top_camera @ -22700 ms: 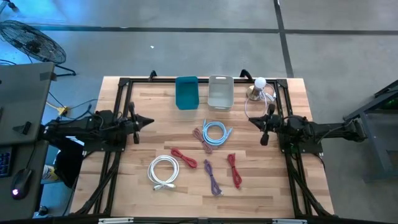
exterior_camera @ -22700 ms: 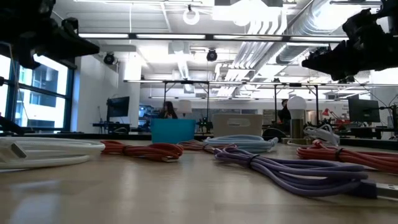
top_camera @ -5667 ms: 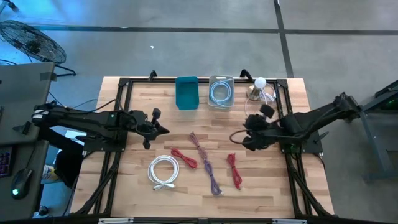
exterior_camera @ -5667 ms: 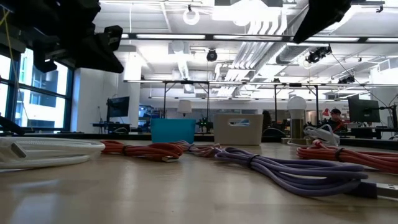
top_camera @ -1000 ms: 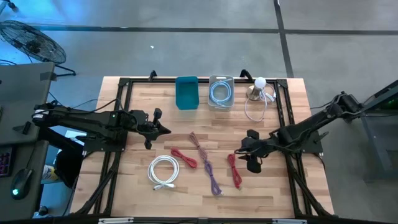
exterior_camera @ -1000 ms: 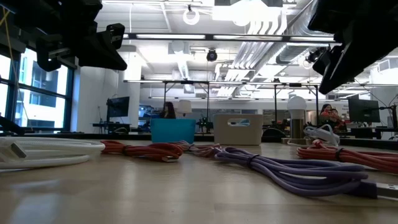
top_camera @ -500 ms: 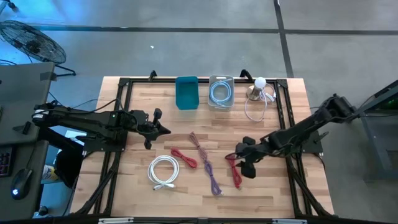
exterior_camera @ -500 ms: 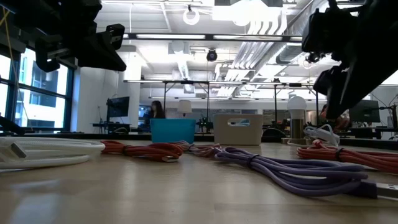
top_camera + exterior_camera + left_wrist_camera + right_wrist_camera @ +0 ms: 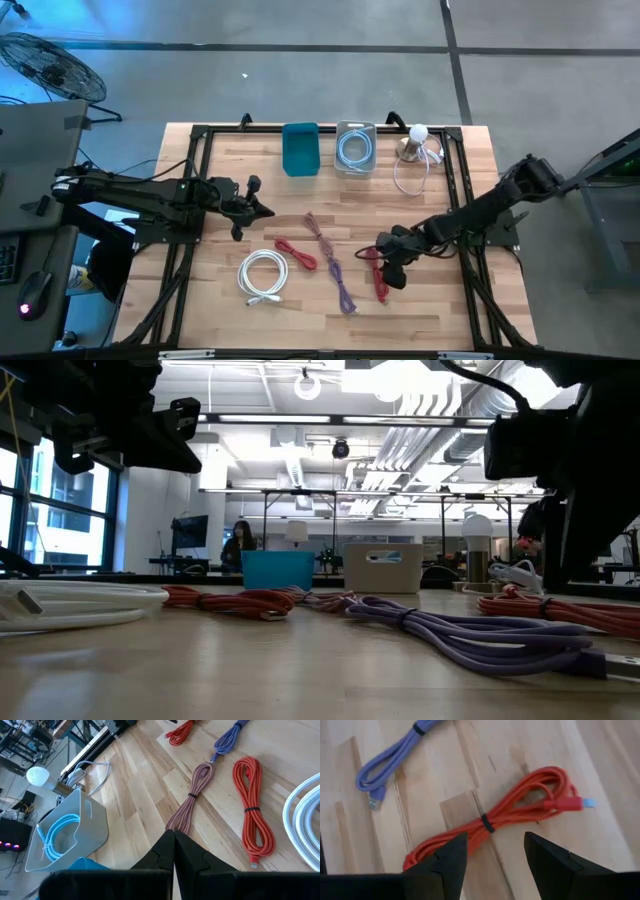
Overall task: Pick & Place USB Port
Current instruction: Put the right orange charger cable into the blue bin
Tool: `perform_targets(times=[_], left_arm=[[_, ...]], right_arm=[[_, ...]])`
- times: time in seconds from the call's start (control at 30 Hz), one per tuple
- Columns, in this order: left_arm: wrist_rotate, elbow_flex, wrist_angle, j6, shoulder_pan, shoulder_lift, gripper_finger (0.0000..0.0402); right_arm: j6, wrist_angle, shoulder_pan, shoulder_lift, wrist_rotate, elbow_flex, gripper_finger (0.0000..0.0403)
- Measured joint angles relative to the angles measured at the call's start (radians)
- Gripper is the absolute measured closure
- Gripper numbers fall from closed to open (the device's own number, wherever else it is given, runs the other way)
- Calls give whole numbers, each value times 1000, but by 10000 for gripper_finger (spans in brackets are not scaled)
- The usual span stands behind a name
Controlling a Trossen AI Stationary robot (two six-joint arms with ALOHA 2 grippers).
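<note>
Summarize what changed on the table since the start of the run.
The light blue cable went from mid-table into the grey bin. The right pincer, open, has moved down over the red cable nearest it. The left pincer, shut, has moved inward slightly. The pink cable has shifted towards the purple one; the other cables and the teal bin are unmoved.

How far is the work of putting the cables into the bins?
Done: the light blue cable lies in the grey bin. In hand: the open right end effector hovers over a red cable. Left: the other red cable, pink cable, purple cable and white cable on the table.
</note>
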Motion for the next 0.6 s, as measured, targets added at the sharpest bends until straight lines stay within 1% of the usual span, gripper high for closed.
perform_targets(times=[0.23,0.37,0.6], left_arm=[[0,0,-3,0,0,0,401],[1,0,-8,0,0,0,401],[2,0,-8,0,0,0,401]], right_arm=[[35,107,0,47,-37,0,215],[76,106,0,52,-37,0,215],[166,116,-8,52,-6,0,215]])
